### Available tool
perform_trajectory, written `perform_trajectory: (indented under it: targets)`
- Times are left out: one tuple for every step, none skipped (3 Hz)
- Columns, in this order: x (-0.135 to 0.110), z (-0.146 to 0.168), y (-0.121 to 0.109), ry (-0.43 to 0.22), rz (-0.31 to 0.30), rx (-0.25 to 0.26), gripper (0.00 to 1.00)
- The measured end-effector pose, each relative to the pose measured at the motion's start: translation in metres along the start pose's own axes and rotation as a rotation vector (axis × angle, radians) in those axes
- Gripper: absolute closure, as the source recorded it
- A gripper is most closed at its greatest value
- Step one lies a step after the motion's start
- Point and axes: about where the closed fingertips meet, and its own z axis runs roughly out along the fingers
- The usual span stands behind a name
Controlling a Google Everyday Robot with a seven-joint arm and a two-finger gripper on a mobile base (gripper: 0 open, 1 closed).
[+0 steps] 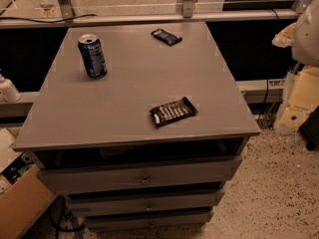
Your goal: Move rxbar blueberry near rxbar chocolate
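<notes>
You're looking at a dim, warm-tinted scene. Light falls from above onto the table (134,78), and its grey top carries a soft, even sheen rather than hard glare. The soda can (92,56) shows a bright glint on its rim and throws only a faint shadow at its base. Under the table's lip the drawer gaps go nearly black (no detail to read there). The speckled floor (279,183) at right is lit brighter. The hand is partly in view at the right edge.

Rxbar blueberry (166,36) lies at the grey drawer cabinet's (134,81) far edge, well apart from rxbar chocolate (173,111) near the front. A blue soda can (92,56) stands upright at left. The gripper is partly in view at the right edge.
</notes>
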Motion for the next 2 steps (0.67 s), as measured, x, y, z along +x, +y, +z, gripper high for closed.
perform_trajectory:
  targets:
    - [0.000,0.000,0.000,0.000,0.000,0.000,0.00]
    - [-0.007,0.009,-0.014,-0.033,-0.021,0.016,0.00]
